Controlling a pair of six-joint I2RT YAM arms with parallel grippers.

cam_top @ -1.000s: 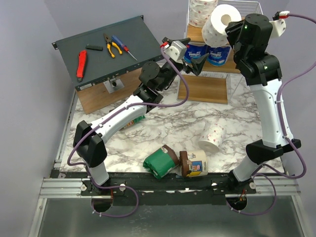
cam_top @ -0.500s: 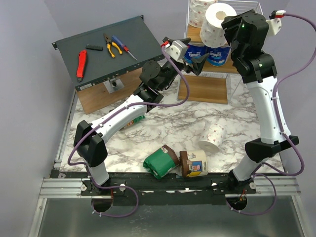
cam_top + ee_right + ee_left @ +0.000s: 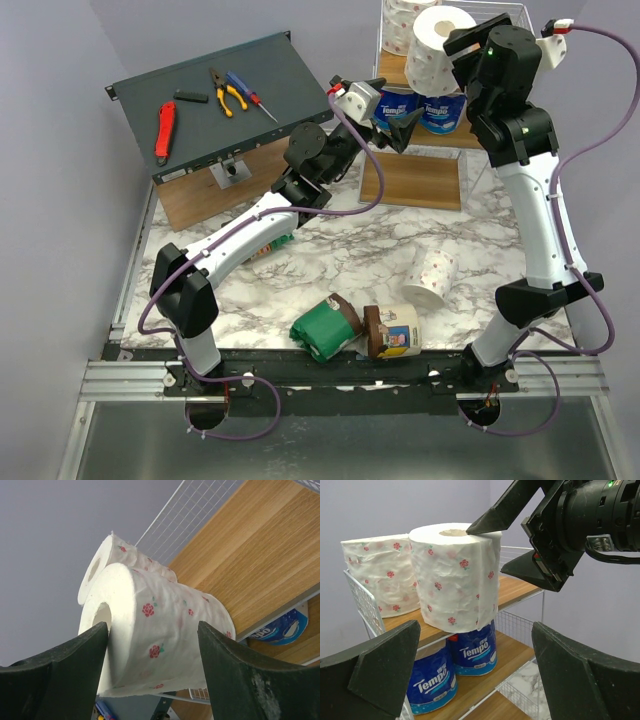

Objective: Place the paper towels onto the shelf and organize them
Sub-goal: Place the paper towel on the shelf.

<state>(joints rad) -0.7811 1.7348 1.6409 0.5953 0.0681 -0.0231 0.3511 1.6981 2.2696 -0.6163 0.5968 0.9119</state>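
Note:
My right gripper (image 3: 462, 45) is letting go of a white pink-speckled roll (image 3: 438, 45) at the front edge of the shelf's (image 3: 415, 182) top tier. In the right wrist view my fingers (image 3: 235, 680) stand at both ends of this roll (image 3: 165, 635). A second white roll (image 3: 405, 22) stands on that tier. Two blue wrapped rolls (image 3: 400, 103) stand on the middle tier. My left gripper (image 3: 395, 130) is open and empty in front of that tier; its view shows the released roll (image 3: 452, 580) and the blue rolls (image 3: 472, 652).
On the marble table lie a white speckled roll (image 3: 432, 277), a green roll (image 3: 325, 328) and a cream-and-brown roll (image 3: 395, 330) near the front edge. A dark slanted panel (image 3: 270, 75) with hand tools stands at the back left.
My right gripper has begun to let go of the white roll on the shelf's top tier. The left arm has barely moved.

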